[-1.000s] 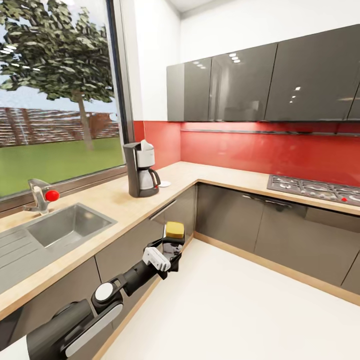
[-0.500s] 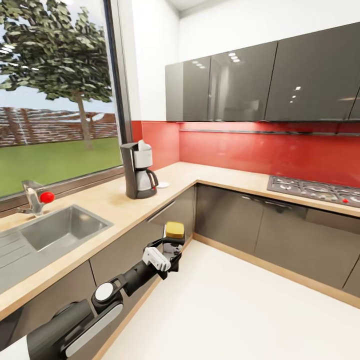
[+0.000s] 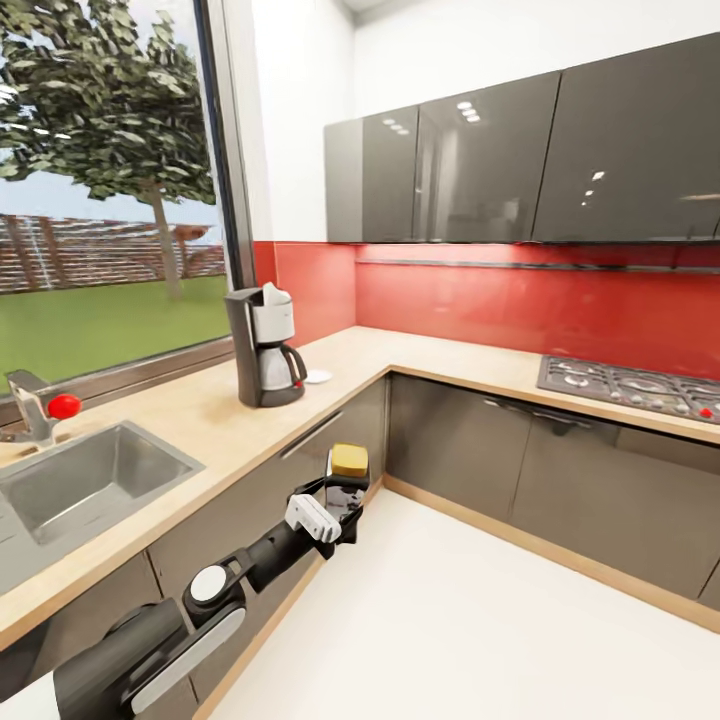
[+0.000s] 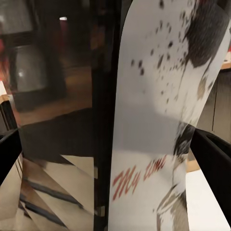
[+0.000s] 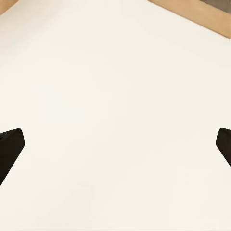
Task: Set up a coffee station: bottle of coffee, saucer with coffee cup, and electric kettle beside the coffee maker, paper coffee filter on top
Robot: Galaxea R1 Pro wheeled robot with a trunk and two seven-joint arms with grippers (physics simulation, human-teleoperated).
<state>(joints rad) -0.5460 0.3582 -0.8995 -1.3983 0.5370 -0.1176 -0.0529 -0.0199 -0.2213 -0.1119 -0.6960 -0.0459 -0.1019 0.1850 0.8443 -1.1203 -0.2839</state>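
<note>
The bottle of coffee [image 3: 349, 460], with its mustard-yellow top, sits in my left gripper [image 3: 346, 488], which is shut on it in front of the cabinet doors, below the kitchen countertop [image 3: 210, 415]. Its white label [image 4: 154, 120] shows up close in the left wrist view. The coffee maker [image 3: 262, 347] stands on the countertop by the window, with the paper coffee filter [image 3: 272, 293] white and pointed on its top. The saucer [image 3: 318, 377] lies just right of it. My right gripper [image 5: 115, 144] hangs open over the white floor. The coffee cup and electric kettle are out of view.
A steel sink [image 3: 75, 485] and a faucet with a red knob [image 3: 62, 405] are at the left. A gas hob [image 3: 630, 385] is set in the counter's right arm. Dark wall cabinets [image 3: 480, 165] hang above the red backsplash. White floor [image 3: 480, 620] spreads ahead.
The sink and coffee maker have shifted left as the camera moved, and the coffee maker looks slightly closer. My left arm keeps the same pose, holding the bottle.
</note>
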